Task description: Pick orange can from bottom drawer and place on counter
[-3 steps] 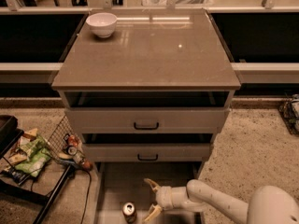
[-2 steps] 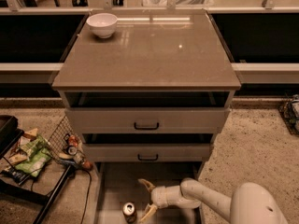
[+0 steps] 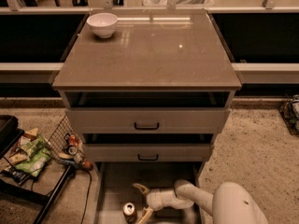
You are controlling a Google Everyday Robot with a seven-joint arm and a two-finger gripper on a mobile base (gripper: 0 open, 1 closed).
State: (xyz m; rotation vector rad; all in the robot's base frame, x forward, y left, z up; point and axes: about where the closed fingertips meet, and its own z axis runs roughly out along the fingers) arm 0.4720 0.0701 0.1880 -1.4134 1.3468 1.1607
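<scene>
Counter (image 3: 154,59): one slab atop cabinet, one white bowl (image 3: 103,24) at its far-left corner. Bottom drawer (image 3: 117,176): pulled out at floor level, with two grey-fronted drawers (image 3: 147,120) with black handles stacked above its rear. White arm (image 3: 233,204) reaches in from right. Gripper (image 3: 140,202) low inside bottom drawer, fingers spread, grasping nothing. One orange can (image 3: 129,212) upright on drawer floor, at mouth of fingers; contact unclear. Wire basket (image 3: 63,136) of small cans left of cabinet, count unclear.

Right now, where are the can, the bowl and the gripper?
can (image 3: 129,211), camera view, its middle.
bowl (image 3: 102,24), camera view, its outer wall.
gripper (image 3: 138,203), camera view, between its open fingertips, in the drawer (image 3: 112,181) beside the can.
</scene>
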